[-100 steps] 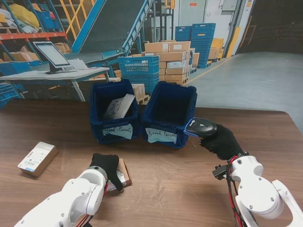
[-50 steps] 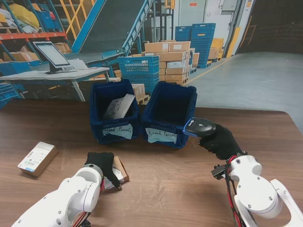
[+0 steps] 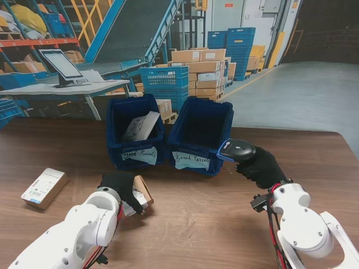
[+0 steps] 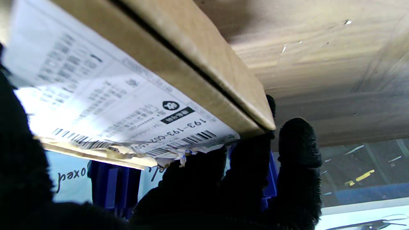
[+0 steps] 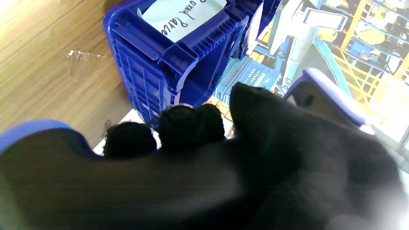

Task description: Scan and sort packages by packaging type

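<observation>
My left hand [image 3: 119, 188], in a black glove, is shut on a small brown cardboard box [image 3: 141, 192] with a white barcode label [image 4: 121, 105], tilted up off the wooden table [image 3: 202, 224]. In the left wrist view the fingers [image 4: 298, 153] curl round the box's edge [image 4: 204, 67]. My right hand [image 3: 262, 167] is shut on a black and blue barcode scanner [image 3: 236, 151], held beside the right blue bin [image 3: 201, 131] marked boxed parcels. The left blue bin [image 3: 134, 131], marked bagged parcels, holds a white bagged parcel [image 3: 141, 125].
A second flat box with a white label [image 3: 44, 188] lies on the table at the far left. A torn scrap of tape [image 5: 83, 62] lies by the right bin. Beyond the table stand a desk with a monitor [image 3: 60, 65], stacked cartons and a conveyor.
My left hand has drawn back toward the left and lifted the small box, tipping it up from flat on the table. The right hand with the scanner has barely moved.
</observation>
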Robot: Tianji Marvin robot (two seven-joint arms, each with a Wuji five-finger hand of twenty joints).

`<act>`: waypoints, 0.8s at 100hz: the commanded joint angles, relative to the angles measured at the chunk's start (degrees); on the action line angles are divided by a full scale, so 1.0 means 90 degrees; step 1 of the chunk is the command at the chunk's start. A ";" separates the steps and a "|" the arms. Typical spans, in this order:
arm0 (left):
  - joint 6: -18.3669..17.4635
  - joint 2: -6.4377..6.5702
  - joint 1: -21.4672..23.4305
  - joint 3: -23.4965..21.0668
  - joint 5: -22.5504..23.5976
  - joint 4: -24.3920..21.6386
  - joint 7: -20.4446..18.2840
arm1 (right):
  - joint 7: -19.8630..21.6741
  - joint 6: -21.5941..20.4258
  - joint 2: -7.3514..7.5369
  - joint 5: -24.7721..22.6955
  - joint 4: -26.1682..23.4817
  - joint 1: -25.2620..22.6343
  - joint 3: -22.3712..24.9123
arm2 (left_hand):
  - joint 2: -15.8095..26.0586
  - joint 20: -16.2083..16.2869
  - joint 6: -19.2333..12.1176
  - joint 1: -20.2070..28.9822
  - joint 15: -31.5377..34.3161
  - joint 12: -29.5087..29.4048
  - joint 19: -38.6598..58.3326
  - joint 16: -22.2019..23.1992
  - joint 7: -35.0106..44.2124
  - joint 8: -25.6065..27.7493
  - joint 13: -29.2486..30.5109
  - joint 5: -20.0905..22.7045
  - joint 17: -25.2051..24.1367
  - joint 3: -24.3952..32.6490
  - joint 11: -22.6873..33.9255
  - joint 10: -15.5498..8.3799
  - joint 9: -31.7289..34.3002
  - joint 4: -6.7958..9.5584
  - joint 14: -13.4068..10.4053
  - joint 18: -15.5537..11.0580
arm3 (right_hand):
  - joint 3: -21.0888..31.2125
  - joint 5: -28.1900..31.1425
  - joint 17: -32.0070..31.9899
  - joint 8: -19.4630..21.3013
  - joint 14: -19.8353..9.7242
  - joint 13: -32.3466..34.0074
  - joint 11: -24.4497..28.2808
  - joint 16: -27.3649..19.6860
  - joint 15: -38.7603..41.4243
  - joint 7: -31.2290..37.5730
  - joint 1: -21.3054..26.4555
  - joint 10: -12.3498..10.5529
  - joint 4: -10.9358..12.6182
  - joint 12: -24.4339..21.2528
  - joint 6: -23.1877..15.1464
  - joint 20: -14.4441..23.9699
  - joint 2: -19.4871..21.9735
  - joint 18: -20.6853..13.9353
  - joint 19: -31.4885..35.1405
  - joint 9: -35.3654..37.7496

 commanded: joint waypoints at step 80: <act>-0.1276 -0.0187 -0.1334 0.0834 -0.1060 0.0736 0.0848 | 0.0165 0.0085 -0.0038 0.0005 -0.0030 0.0006 0.0059 | 0.1020 0.0100 -0.1863 0.3543 0.1230 0.0146 0.0216 0.0414 0.2337 0.0296 0.0598 0.0692 0.0083 0.4400 0.0608 -0.0925 0.0389 0.0411 -0.0460 0.0344 | 0.0929 0.0235 0.0082 -0.0005 -0.0018 0.0158 -0.0010 0.0074 0.0186 -0.0002 0.0651 0.0107 0.0191 0.0025 -0.0436 0.0107 0.0485 -0.0033 0.0349 0.0052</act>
